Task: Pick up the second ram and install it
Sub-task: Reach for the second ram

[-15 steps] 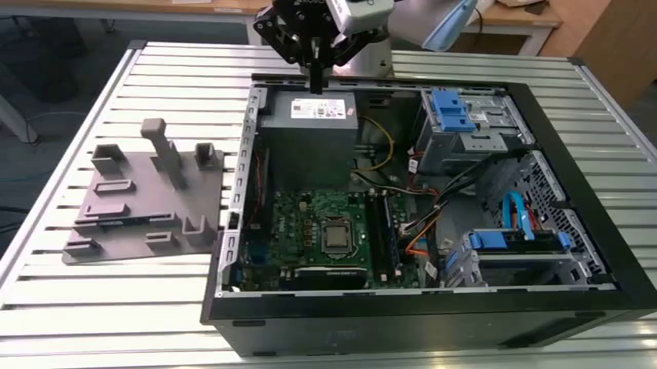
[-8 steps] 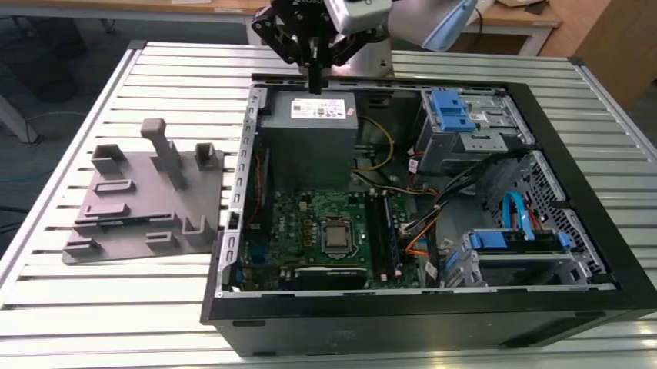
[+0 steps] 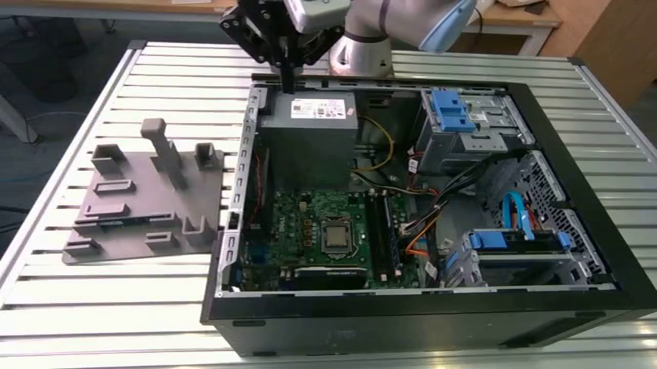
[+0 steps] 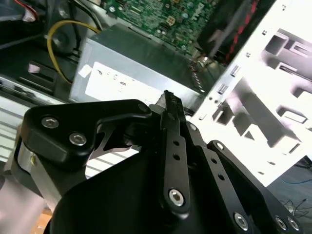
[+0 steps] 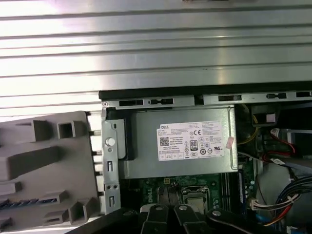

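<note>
The second ram (image 5: pixel 27 201) shows as a thin dark blue strip lying in a slot of the grey moulded plate (image 5: pixel 44 161). In the exterior view the ram (image 3: pixel 108 224) sits near the plate's (image 3: pixel 144 200) front. My gripper (image 3: pixel 288 81) hangs above the far left corner of the open computer case (image 3: pixel 411 307), over the edge of the grey power supply (image 3: pixel 308 131). Its fingers are shut with nothing between them. The second wrist view shows the gripper (image 4: pixel 170 105) from behind, its black links converging. The ram lies well away from the gripper, towards the exterior view's left and front.
The green motherboard (image 3: pixel 308 219) lies in the case floor, with long dark memory slots (image 3: pixel 382 231) beside the processor. Cables and blue drive brackets (image 3: pixel 451 111) fill the case's right half. The slatted metal table (image 3: pixel 123 292) carries both case and plate.
</note>
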